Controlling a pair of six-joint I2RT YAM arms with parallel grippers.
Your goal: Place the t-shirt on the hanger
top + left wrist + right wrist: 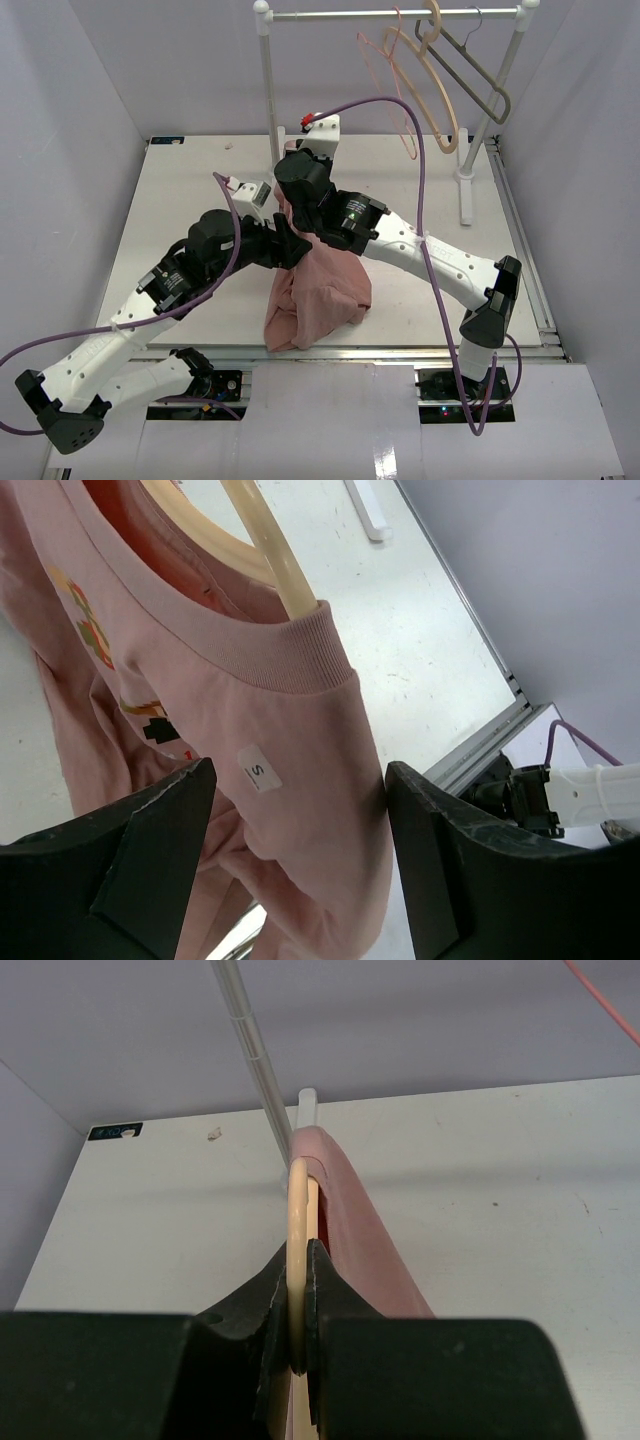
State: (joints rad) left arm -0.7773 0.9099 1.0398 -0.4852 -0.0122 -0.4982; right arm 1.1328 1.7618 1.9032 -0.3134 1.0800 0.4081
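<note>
A: Left wrist view: the hanger [272, 570] runs in under the collar rib of the t-shirt [300, 710], upper centre of the frame. So it's in through the neck?

B: On that side, I'd judge so. In the right wrist view the right gripper [300, 1260] is clamped on the hanger at lower centre, with pink cloth draped over its top.

A: And the left gripper [300, 780]?

B: Its jaws are wide apart, either side of the shoulder, holding nothing. From above, the shirt hangs bunched at mid-frame. What's left: straightening the cloth.
</note>
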